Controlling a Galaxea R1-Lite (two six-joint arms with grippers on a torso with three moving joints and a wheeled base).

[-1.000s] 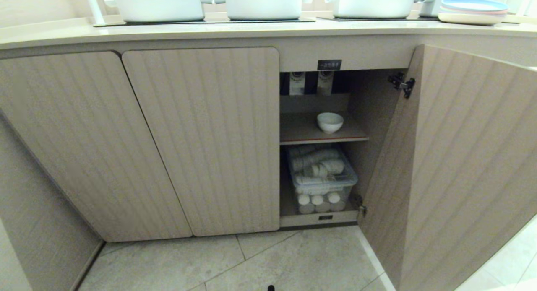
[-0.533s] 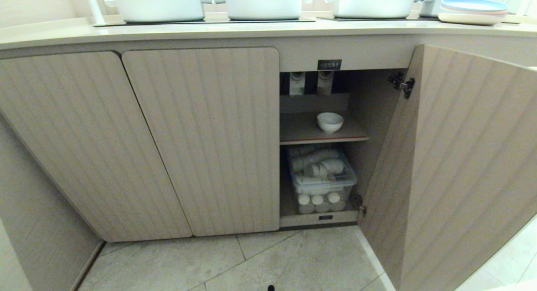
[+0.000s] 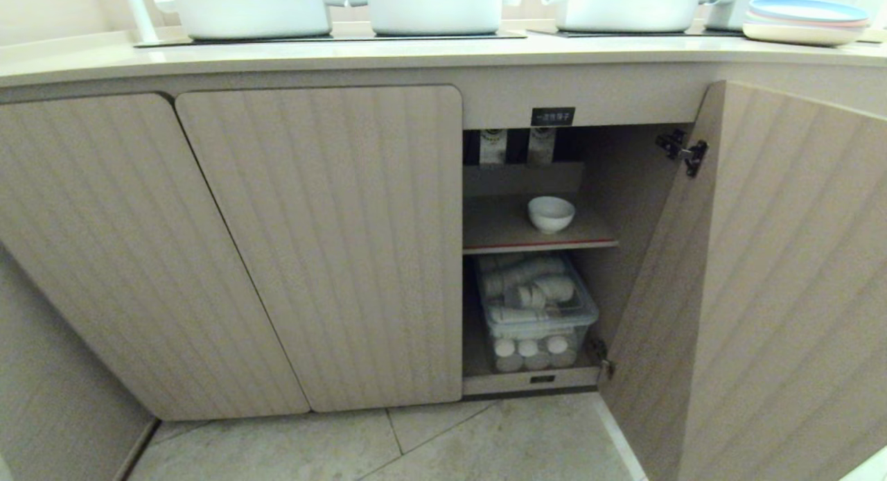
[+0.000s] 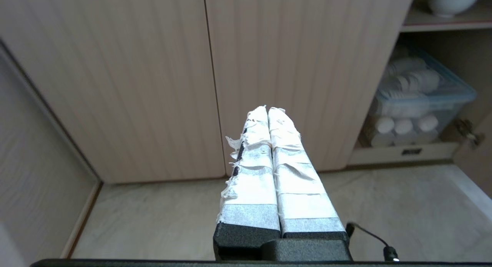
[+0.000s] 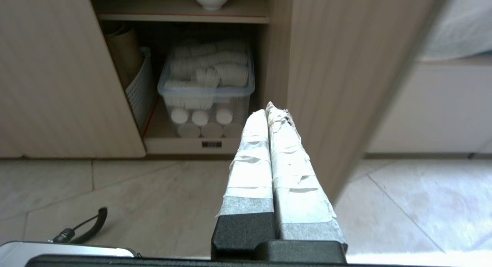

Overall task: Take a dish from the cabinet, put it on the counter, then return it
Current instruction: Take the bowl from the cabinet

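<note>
Counter (image 3: 416,55) runs along the top with white pots (image 3: 249,6) and stacked plates (image 3: 804,20); below it, cabinet (image 3: 319,245) has its right door (image 3: 783,294) swung open. Clear bin (image 3: 537,315) on the cabinet floor holds stacked white cups. Dish (image 3: 551,213) sits alone on the inner shelf (image 3: 499,231): probably light, rigid, glossy so slippery, breakable; pinch the rim. Left tool (image 4: 267,110) and right tool (image 5: 267,108) both pressed together, empty, held level well above the floor.
</note>
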